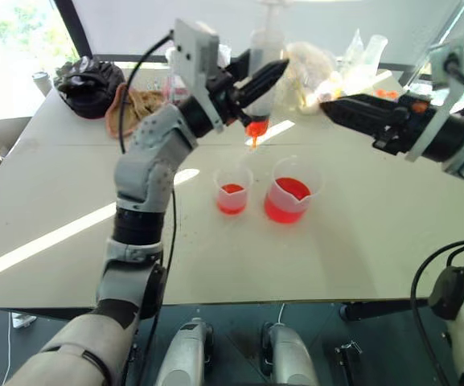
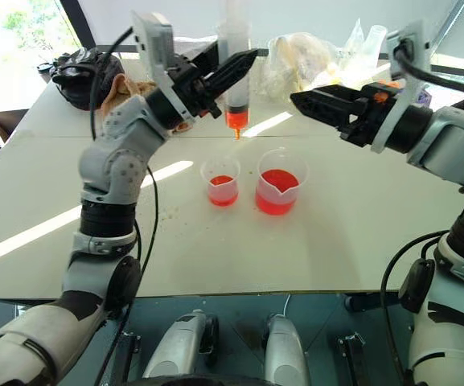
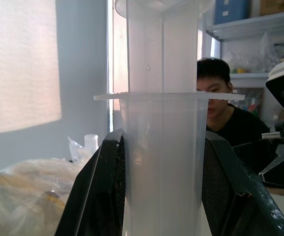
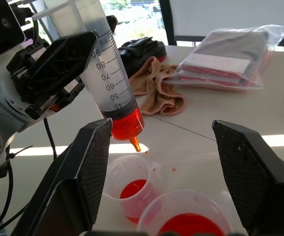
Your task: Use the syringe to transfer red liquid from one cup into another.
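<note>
Between left gripper (image 2: pixel 244 61) fingers (upright): syringe (image 2: pixel 234 76)

A large clear glossy plastic syringe (image 4: pixel 113 83) (white plunger, orange tip), two clear smooth plastic cups (image 1: pixel 233 189), a matt pale tabletop (image 1: pixel 360 241), a rumpled tan cloth (image 4: pixel 159 86).

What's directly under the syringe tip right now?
Under the syringe, held in the left gripper, is bare table just behind the smaller cup and larger cup. Both hold red liquid. Nothing covers that spot.
</note>
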